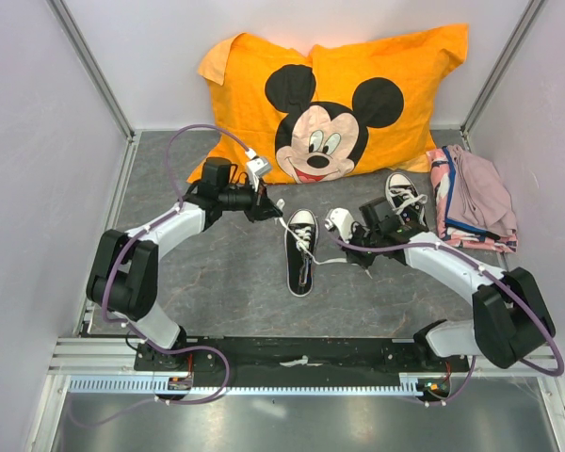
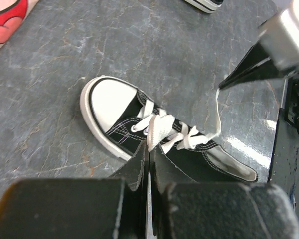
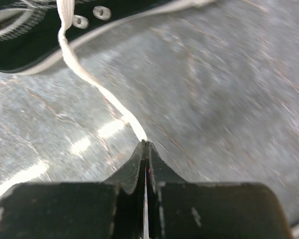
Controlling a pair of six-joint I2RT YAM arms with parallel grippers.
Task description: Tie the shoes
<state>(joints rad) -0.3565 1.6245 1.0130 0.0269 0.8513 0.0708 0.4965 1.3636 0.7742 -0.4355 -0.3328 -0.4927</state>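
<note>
Top external view | one sneaker (image 1: 301, 250) just in front of the pillow (image 1: 330, 94), its mate (image 1: 405, 193) by the pillow's corner | left gripper (image 2: 149, 149) and right gripper (image 3: 146, 144) each pinched shut on a lace (image 3: 89, 79) | laces likely limp, slippery; grip near the ends.

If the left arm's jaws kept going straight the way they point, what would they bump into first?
Probably the black sneaker: in the wrist view its laced front lies right ahead of the left gripper, shut on a white lace. Depth is unclear.
</note>
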